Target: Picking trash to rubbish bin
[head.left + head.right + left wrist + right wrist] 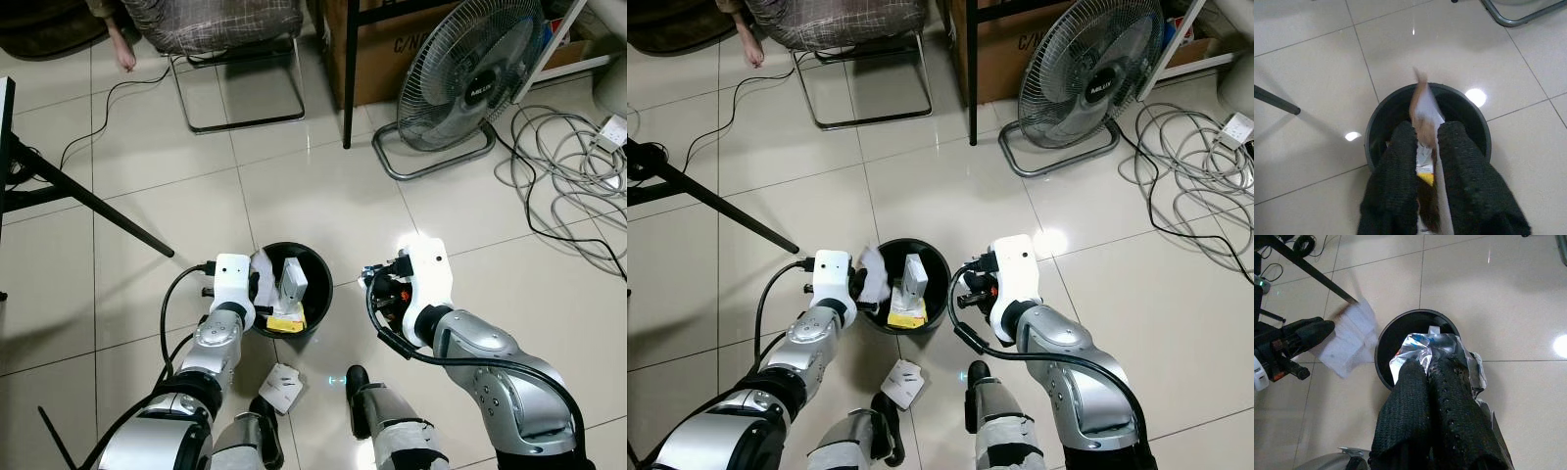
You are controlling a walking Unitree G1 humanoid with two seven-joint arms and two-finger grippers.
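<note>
A black rubbish bin (315, 294) is being shown low in the middle of the left eye view, on the pale tiled floor (294, 186), with a white carton and a yellow wrapper (287, 320) already lying inside. The left gripper (1426, 161) is being held at the bin's left rim, its fingers parted to let go of a piece of white paper (873, 274) that is being blurred in the left wrist view, so it is judged to be dropping into the bin. The right gripper (1431, 374) is being kept just right of the rim, its fingers pressed together on a crumpled silver foil wrapper (1422, 345) that is hanging partly over the bin's edge. If either piece is being let go too near the rim, it is likely to be tipped outside onto the tiles, the light paper being especially prone to drifting. With both arms being crowded round one small opening, the bin could be nudged aside. A further white scrap (281, 385) is lying on the floor below the bin, between the robot's feet, and could be trodden on.
</note>
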